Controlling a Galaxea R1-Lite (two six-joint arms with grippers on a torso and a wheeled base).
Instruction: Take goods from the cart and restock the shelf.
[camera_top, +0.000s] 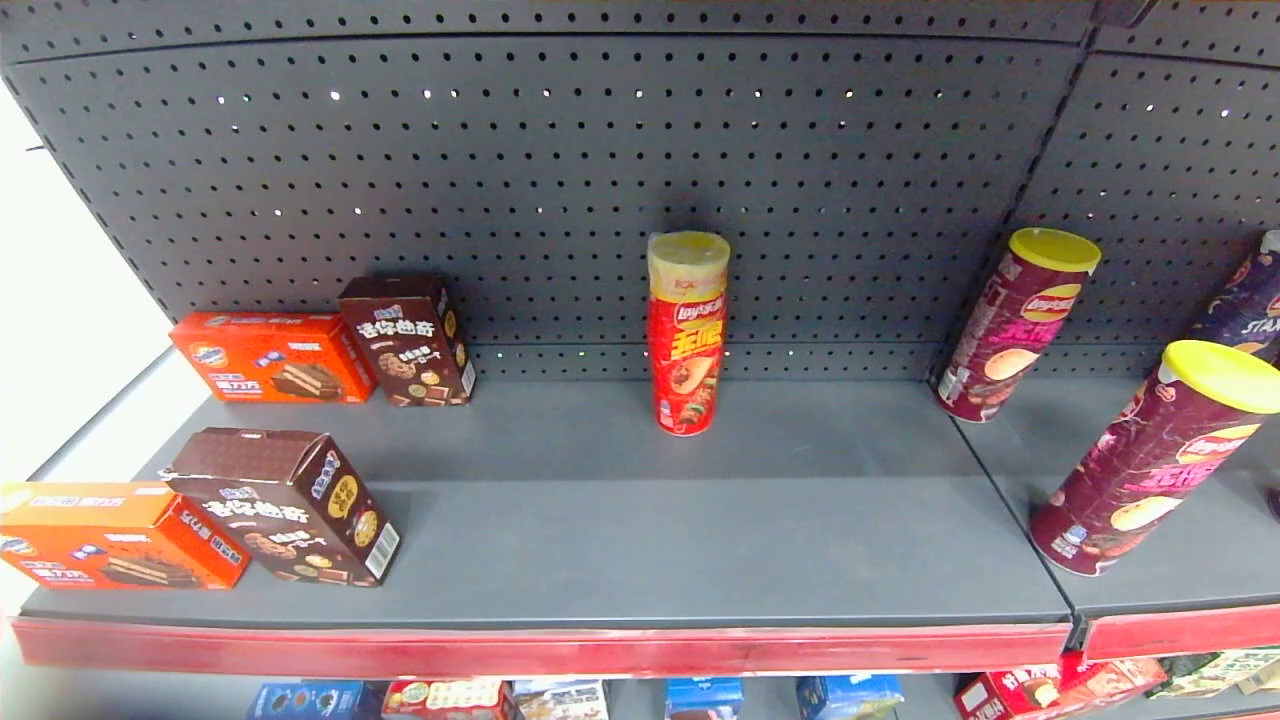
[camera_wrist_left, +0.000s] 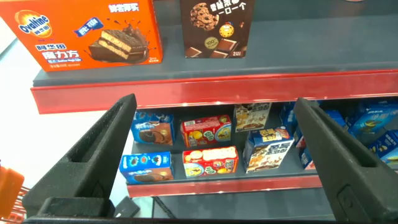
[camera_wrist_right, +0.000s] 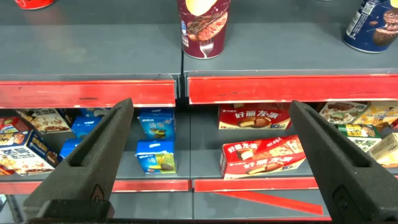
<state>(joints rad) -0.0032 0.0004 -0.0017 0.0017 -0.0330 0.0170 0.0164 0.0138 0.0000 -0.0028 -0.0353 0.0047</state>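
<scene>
The grey shelf (camera_top: 620, 540) holds a red chip can (camera_top: 687, 335) upright at its middle back. Two maroon chip cans (camera_top: 1015, 325) (camera_top: 1150, 465) stand on the adjoining board to the right. At the left are two orange cake boxes (camera_top: 272, 356) (camera_top: 110, 535) and two brown cookie boxes (camera_top: 408, 340) (camera_top: 290, 505). My left gripper (camera_wrist_left: 214, 102) is open and holds nothing, below the shelf's red front edge (camera_wrist_left: 217, 90), facing the small snack boxes on the lower shelf. My right gripper (camera_wrist_right: 212, 104) is also open, facing a maroon can (camera_wrist_right: 203, 28).
The lower shelf carries several small snack boxes, blue ones (camera_wrist_left: 147, 168) and red ones (camera_wrist_right: 264, 155). A dark can (camera_top: 1245, 305) stands at the far right. A pegboard back wall (camera_top: 560, 180) closes the shelf. Bare board lies between the boxes and the red can.
</scene>
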